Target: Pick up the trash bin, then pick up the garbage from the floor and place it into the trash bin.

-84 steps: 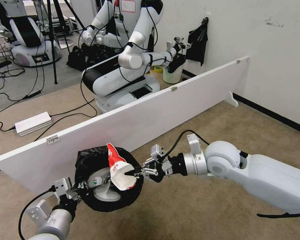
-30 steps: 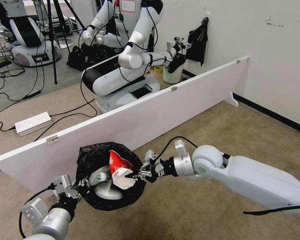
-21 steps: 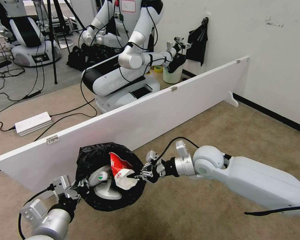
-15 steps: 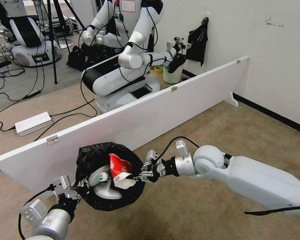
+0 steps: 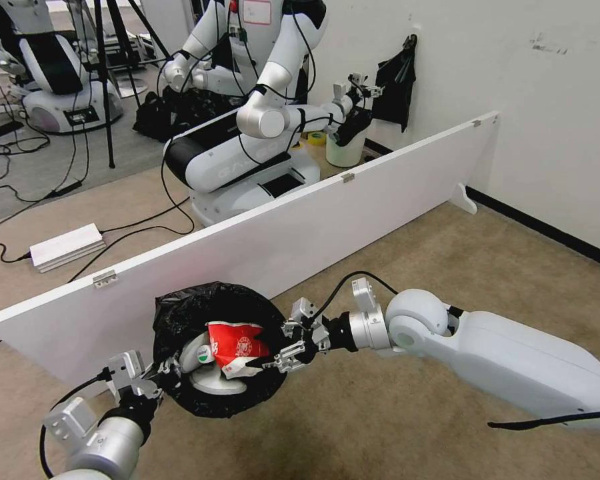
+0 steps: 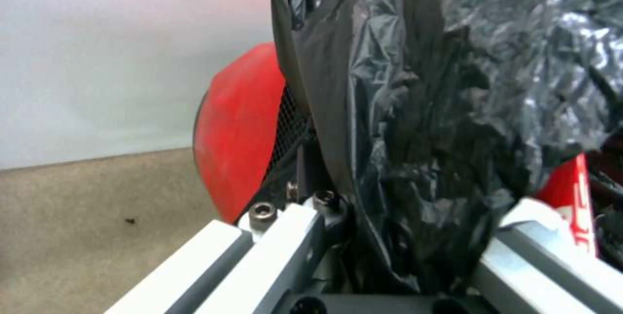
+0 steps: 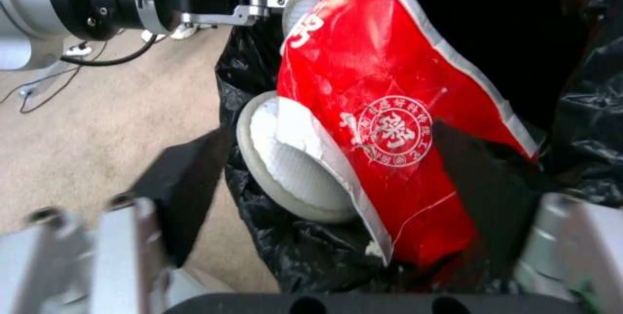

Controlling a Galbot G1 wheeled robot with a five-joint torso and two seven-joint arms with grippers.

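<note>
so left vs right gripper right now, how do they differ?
The left gripper is shut on the trash bin rim, carrying it; the right gripper is open beside the rim, holding nothing, the red-white paper cup lying inside. Both sit at the bin's edge.

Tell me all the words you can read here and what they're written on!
"GAL...": pale letters on the other robot's base; the rest is unclear.
Round white seal and white characters on the squashed red paper cup in the trash bin: too blurred to read.
Green label on the bottle: too small to read.
Red-edged label on the other robot's chest: too small to read.
</note>
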